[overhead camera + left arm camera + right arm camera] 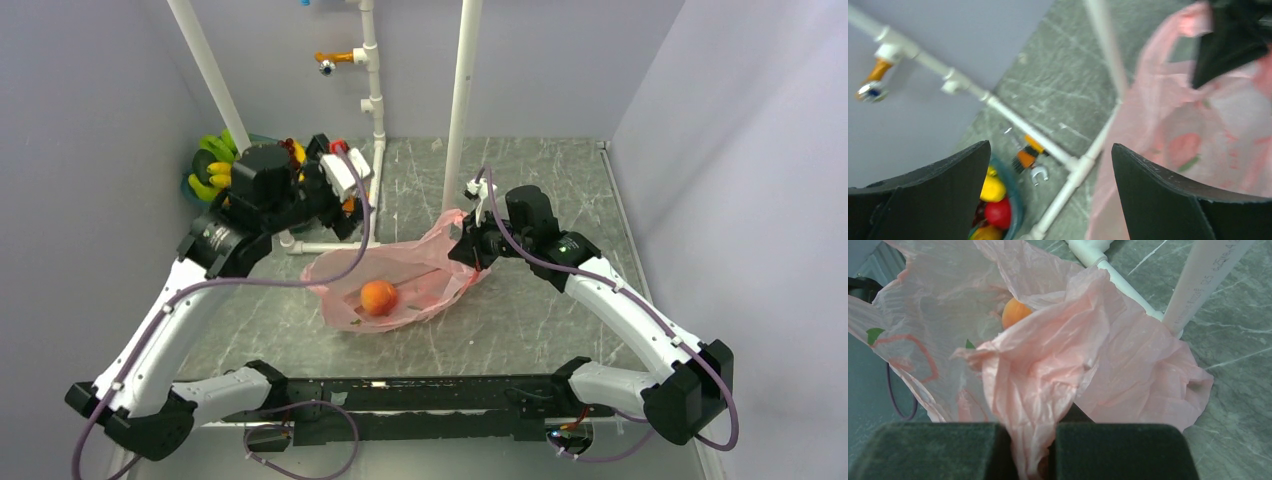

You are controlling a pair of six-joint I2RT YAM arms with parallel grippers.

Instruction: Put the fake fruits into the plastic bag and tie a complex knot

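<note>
The right tool [1030,452] pinches a fold of the plastic bag [425,262]; the left tool [1050,175] is wide open, holding nothing. The film half hides the peach-orange fruit [377,297] inside.

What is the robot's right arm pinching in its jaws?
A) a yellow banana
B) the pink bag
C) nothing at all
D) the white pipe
B: the right wrist view shows the right gripper with its jaws shut on a bunched fold of the pink bag.
</note>
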